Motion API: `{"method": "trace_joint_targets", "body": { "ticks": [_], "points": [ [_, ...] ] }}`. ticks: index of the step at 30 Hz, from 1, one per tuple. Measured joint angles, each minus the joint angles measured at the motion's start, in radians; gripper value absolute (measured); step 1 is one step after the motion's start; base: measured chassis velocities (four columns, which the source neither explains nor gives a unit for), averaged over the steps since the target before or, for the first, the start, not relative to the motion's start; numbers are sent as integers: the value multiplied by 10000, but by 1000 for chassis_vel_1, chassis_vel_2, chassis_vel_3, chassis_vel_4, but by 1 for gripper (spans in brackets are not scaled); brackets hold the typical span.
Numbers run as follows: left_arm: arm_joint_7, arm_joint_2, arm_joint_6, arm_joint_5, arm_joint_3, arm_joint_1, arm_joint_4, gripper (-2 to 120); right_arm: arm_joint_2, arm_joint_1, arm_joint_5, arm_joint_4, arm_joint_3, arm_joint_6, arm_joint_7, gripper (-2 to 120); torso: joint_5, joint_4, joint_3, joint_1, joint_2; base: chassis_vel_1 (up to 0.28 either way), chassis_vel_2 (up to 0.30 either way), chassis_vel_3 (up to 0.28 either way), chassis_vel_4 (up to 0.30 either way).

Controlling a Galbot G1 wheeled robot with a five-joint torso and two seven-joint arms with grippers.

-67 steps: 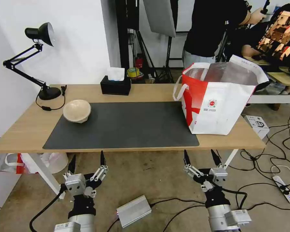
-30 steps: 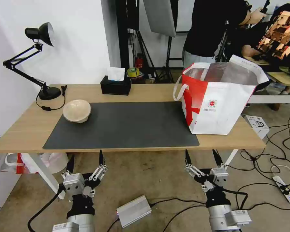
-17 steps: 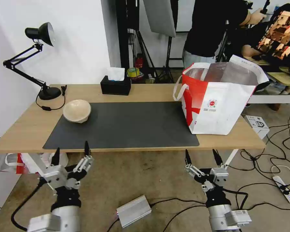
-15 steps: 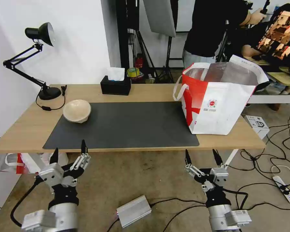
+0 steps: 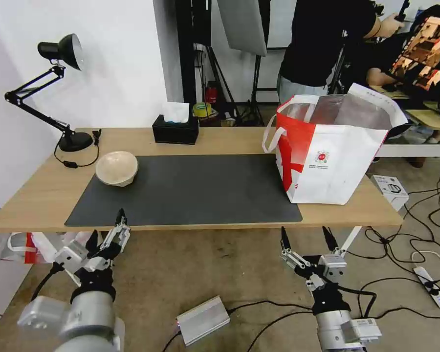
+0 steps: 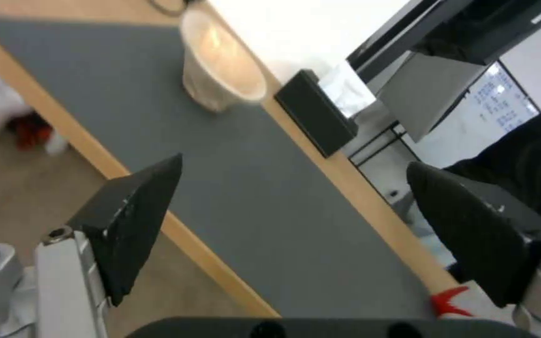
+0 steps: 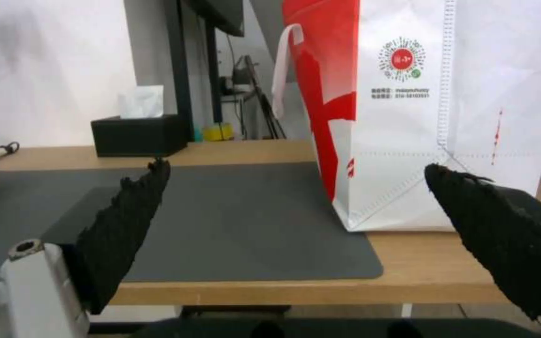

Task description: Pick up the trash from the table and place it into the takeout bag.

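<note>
While your left gripper (image 5: 106,229) hangs at the table's front edge near the left corner of the dark grey mat (image 5: 190,190), its two black fingers stand spread apart with nothing between them. From its wrist camera you see those fingers (image 6: 134,216) framing the mat and, farther on, the beige pulp bowl (image 6: 220,65).

At the far left of the table (image 5: 39,195) you have a black desk lamp (image 5: 58,88) with its base on the wood and its cord looped beside it. Just beside it, the beige pulp bowl (image 5: 117,167) sits upright on the mat's rear left corner, partly over the edge onto the bare wood. It is well apart from both grippers.

Behind the mat, toward the back edge, you see a black tissue box (image 5: 175,128) with a white tissue sticking up.

Further right, the takeout bag (image 5: 332,151) stands upright on the table's right end, its mouth open and its silvery lining showing, one lower corner resting on the mat's right edge. A white loop handle hangs on its red side.

Your right gripper (image 5: 307,236) waits just short of the table's front edge, in front of the bag, its fingers parted and empty. Its wrist camera looks level across the tabletop at the takeout bag (image 7: 433,117) and the tissue box (image 7: 139,134).
</note>
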Motion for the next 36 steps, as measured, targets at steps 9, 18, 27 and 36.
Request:
{"method": "trace_joint_targets", "body": {
  "ticks": [9, 18, 27, 36],
  "points": [
    [-650, 254, 70, -2051, -718, -431, 0, 100, 0, 0, 0, -1, 0, 0, 0, 100, 0, 0, 0, 0, 0, 0, 0, 0, 0],
    [-1221, 571, 66, -3311, -1450, -845, 0, 100, 0, 0, 0, -1, 0, 0, 0, 100, 0, 0, 0, 0, 0, 0, 0, 0, 0],
    [-1675, 1176, 43, -3704, -1915, -1250, 17, 100, 0, 1, 0, -2, 0, 0, -1, 100, -1, 0, 0, 0, 0, 0, 0, 0, 0],
    [-2056, 1857, 21, -4215, -2063, -1868, 643, 100, 0, 1, 1, -2, -1, 0, -1, 100, 0, 1, 0, 0, 0, 0, 0, 0, 0]
  ]
}}
